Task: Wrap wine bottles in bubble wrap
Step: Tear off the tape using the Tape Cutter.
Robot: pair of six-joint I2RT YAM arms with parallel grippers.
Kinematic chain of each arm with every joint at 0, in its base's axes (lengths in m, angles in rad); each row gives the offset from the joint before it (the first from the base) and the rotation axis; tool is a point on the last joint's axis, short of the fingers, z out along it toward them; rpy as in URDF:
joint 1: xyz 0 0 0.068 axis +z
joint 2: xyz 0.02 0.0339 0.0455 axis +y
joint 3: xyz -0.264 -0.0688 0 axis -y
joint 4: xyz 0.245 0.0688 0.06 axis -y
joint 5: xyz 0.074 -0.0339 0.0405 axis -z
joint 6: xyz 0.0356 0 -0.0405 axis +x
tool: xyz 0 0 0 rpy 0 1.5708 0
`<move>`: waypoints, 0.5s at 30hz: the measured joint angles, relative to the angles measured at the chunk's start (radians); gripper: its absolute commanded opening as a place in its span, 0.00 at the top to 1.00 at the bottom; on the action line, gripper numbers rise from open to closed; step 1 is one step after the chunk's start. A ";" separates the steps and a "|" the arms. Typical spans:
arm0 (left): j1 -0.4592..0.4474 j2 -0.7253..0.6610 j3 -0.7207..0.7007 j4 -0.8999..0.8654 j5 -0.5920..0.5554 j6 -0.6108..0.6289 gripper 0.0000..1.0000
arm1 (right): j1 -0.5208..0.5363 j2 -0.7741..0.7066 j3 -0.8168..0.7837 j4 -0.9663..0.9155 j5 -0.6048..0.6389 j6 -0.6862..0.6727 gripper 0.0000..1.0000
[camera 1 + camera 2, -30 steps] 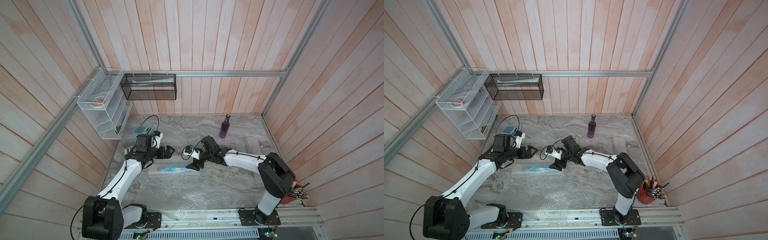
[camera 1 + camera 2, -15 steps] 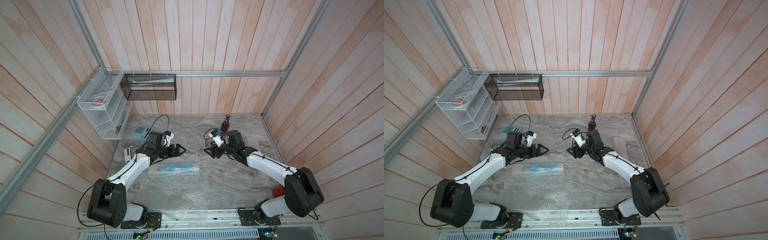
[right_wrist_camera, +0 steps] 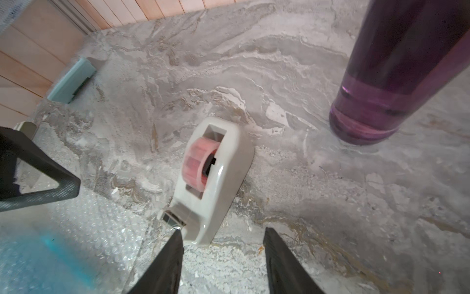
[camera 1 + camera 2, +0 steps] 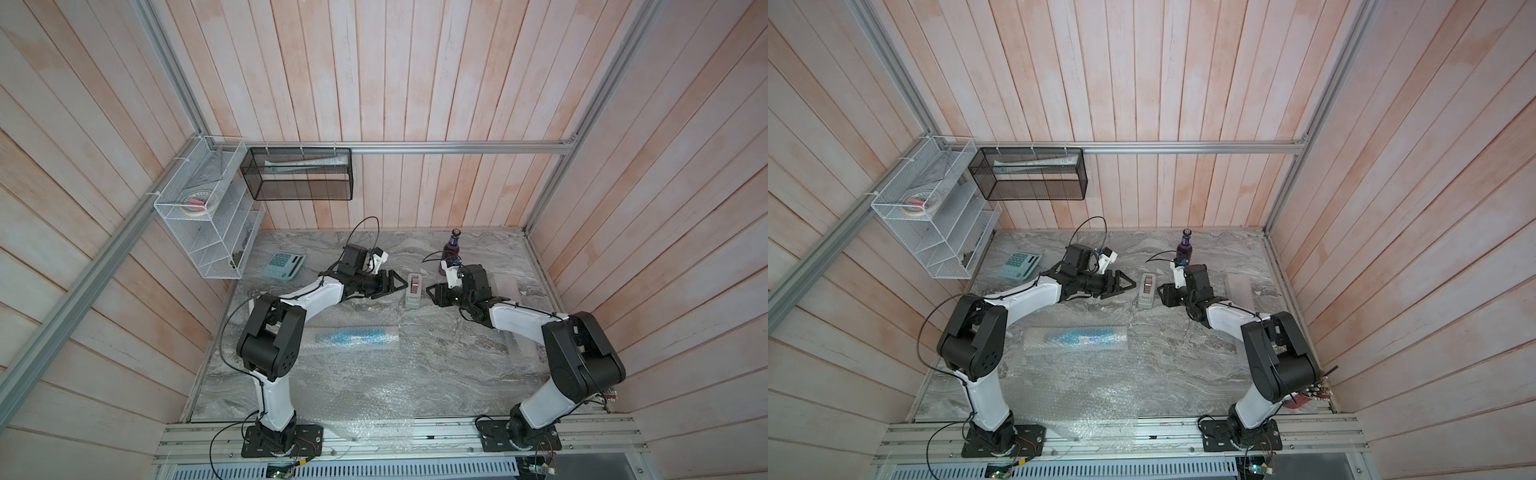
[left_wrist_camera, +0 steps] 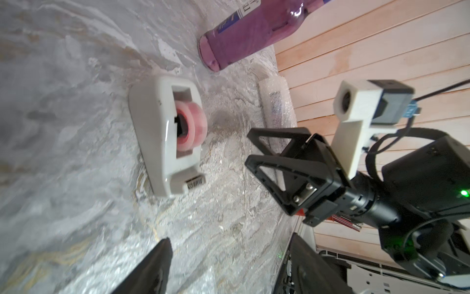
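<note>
"Jaws on the left gripper (image 4: pixel 392 286) gape fairly wide, empty. On the right gripper (image 4: pixel 432 293) they stand narrower, also empty, one fingertip (image 3: pixel 170 259) close by the tape dispenser (image 4: pixel 413 291)."

"Why flank it?"

"To pull tape, I'd guess. The bubble wrap (image 4: pixel 388 338) rolled around the blue bottle (image 4: pixel 353 335), nearer and left of centre, looks unsealed. The purple bottle (image 4: pixel 451 252) stands bare at the far edge."

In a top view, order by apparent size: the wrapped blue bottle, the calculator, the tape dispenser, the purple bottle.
1. wrapped blue bottle
2. calculator
3. tape dispenser and purple bottle: alike; the bottle stands upright, partly hidden.
</note>
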 measured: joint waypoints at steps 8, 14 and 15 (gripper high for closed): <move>-0.055 0.135 0.119 0.000 0.002 -0.039 0.38 | -0.013 0.124 0.047 0.070 -0.039 0.034 0.52; -0.066 0.176 0.137 0.002 -0.018 -0.053 0.43 | -0.015 0.171 0.074 0.092 -0.074 0.041 0.54; -0.066 0.182 0.139 0.001 -0.019 -0.054 0.44 | -0.015 0.176 0.076 0.092 -0.079 0.041 0.55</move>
